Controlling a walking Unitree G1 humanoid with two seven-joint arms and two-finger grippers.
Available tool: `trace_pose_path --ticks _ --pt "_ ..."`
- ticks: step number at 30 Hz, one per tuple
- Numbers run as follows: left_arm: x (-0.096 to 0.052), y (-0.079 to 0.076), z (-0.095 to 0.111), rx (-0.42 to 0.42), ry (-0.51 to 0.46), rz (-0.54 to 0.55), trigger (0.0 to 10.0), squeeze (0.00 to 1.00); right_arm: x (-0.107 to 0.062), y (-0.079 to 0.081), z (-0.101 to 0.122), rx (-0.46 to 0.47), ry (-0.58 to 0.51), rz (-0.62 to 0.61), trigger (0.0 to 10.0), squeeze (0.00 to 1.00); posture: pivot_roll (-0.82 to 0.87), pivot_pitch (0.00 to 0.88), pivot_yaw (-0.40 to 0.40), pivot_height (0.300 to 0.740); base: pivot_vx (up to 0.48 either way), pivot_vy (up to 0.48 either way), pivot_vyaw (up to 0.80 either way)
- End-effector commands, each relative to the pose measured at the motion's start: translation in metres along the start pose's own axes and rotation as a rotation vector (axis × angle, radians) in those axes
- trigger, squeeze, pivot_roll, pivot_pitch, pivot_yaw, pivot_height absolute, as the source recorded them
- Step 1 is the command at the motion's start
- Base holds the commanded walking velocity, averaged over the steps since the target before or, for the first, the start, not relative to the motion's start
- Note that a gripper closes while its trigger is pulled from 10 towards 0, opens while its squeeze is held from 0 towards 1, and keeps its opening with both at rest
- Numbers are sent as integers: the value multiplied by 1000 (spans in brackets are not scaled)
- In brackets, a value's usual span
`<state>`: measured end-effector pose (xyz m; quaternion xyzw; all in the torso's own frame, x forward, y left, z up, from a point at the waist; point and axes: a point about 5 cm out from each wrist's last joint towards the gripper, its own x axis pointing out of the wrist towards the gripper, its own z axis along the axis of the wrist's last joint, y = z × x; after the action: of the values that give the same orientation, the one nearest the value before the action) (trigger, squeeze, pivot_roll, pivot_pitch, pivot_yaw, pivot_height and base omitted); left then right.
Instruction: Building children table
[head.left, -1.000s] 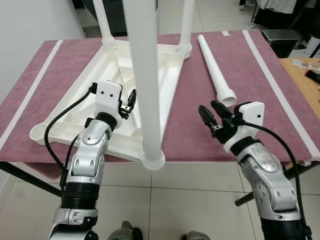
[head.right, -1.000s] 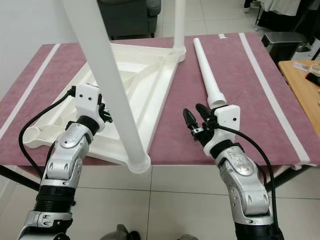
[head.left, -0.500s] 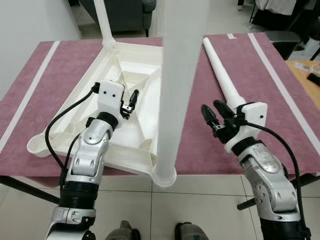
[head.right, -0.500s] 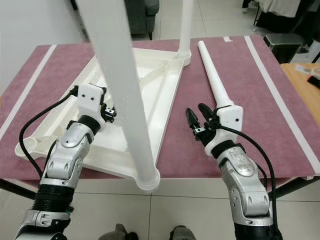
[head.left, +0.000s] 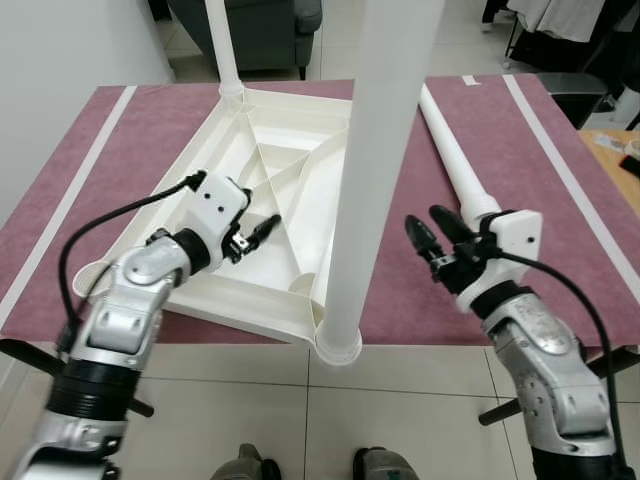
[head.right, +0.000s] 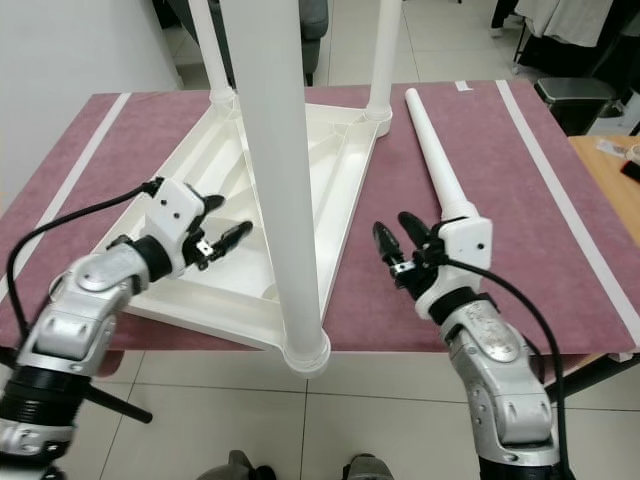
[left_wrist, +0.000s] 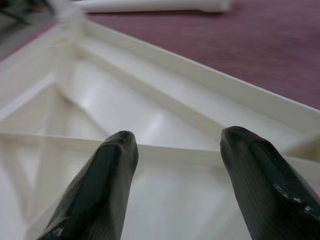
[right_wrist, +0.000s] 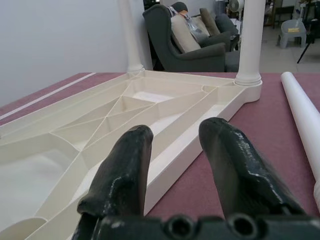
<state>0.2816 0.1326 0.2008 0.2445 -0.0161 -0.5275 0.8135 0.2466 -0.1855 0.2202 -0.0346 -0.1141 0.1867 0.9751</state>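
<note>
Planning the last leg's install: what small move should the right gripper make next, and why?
Probably swing the right gripper outward to the loose leg lying on the mat beside it. Its fingers are open and empty, three legs already stand in the tabletop, and one corner socket looks unfilled.

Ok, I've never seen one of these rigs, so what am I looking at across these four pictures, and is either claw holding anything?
This is a humanoid robot with two silver arms, each ending in a gripper of two black fingers. The two wide pictures come from a stereo camera on its head, looking down; the two close ones come from cameras on its wrists, looking along the fingers.

Before it stands a surface under a maroon cloth. On that lies a white plastic children's tabletop, upside down, ribs showing. Three white legs stand in its corners; the near leg rises towards the camera. The corner nearest the robot's left has no leg yet. A fourth, loose leg lies on the cloth beside the tabletop.

The left gripper hovers open over the tabletop's ribs. The right gripper is open over the cloth, near the loose leg's wide end. Neither holds anything.
</note>
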Motion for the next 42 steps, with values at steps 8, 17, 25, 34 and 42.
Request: trace_pose_path --ticks 8,17,25,34,42 --pt "-4 -34 -4 48 57 -416 10000 0 -39 15 -9 13 163 280 10000 0 -117 111 114 740 0 0 0" --pt "11 -46 -22 144 148 -673 10000 0 -60 14 -13 31 264 335 10000 0 -153 126 134 740 0 0 0" --pt "27 -36 -37 238 209 -640 9412 0 -67 20 -11 39 282 389 10000 0 -166 137 142 740 0 0 0" --pt "43 -35 -40 221 154 -598 0 0 -72 36 -12 65 315 491 10000 0 -169 143 134 740 0 0 0" --pt "52 -27 -39 183 108 -494 0 0 -62 33 -10 52 282 470 10000 0 -167 141 128 740 0 0 0"
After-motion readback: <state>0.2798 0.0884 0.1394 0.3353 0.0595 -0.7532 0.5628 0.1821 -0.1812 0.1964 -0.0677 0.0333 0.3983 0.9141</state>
